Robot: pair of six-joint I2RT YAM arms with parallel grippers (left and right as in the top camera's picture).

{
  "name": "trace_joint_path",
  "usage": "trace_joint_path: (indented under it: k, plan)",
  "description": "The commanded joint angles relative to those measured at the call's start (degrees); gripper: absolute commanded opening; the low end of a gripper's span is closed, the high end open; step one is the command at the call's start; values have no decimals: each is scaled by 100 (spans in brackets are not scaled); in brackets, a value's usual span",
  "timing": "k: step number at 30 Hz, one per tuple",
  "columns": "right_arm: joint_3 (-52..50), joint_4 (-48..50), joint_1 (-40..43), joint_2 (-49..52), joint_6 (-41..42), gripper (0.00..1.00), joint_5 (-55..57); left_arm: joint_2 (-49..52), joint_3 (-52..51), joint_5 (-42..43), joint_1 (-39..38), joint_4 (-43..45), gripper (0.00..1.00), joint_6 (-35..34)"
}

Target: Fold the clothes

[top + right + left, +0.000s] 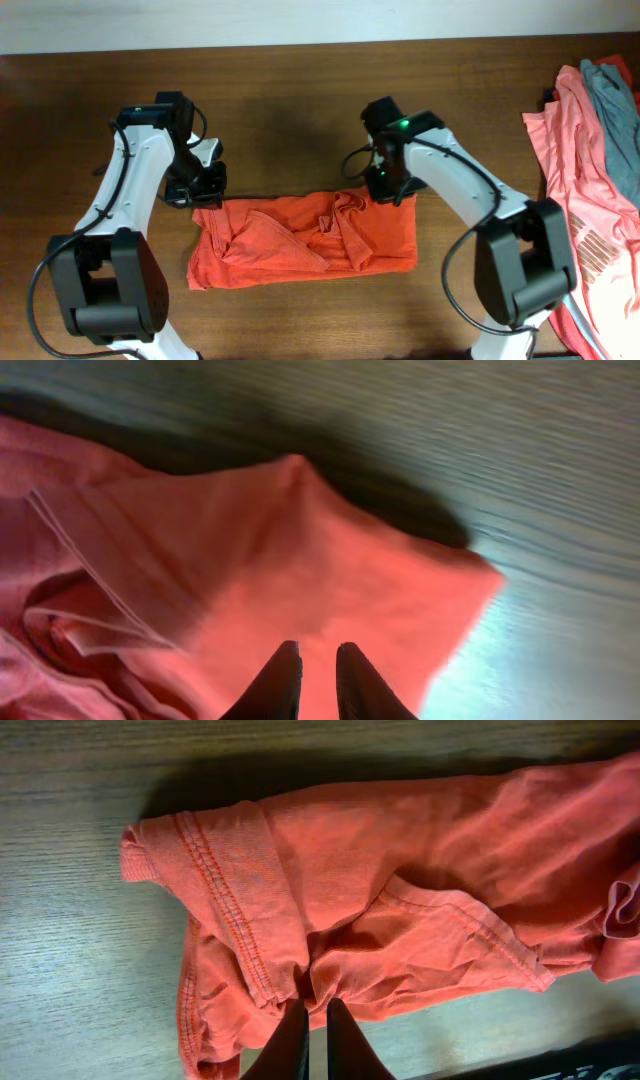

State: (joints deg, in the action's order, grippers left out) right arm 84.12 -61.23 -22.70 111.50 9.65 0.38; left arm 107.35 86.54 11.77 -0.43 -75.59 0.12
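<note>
The orange-red shirt (300,245) lies crumpled in the middle of the table (300,110), its long axis running left to right. Its near edge is fairly straight and its middle is bunched into loose folds. The left gripper (197,192) sits at the shirt's far left corner. In the left wrist view its fingers (290,1045) are nearly pressed together, held above a puckered bit of the shirt (400,850) beside a stitched hem. The right gripper (392,190) is at the far right corner. Its fingers (352,685) are also close together with no cloth between them, and the shirt (300,560) lies flat there with a shadow along its edge, though this view is blurred. Bare wood lies open on the far side of the shirt, and a narrower strip runs along its near side. Well apart at the table's right edge, a heap of pink shirts (580,180) lies with a grey garment (615,110) on top of it.
</note>
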Motion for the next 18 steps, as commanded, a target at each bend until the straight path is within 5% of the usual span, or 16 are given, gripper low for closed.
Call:
trace_joint_path:
  k: [1, 13, 18]
  plan:
    - [57, 151, -219, 313, -33, 18, -133, -125, -15, 22, -31, 9, 8, -52]
    - [76, 1856, -380, 459, -20, 23, -1167, -125, -15, 22, -31, -2, 8, -50]
    - [275, 1029, -302, 308, -208, 23, -981, -125, -15, 20, -31, -11, 8, -50]
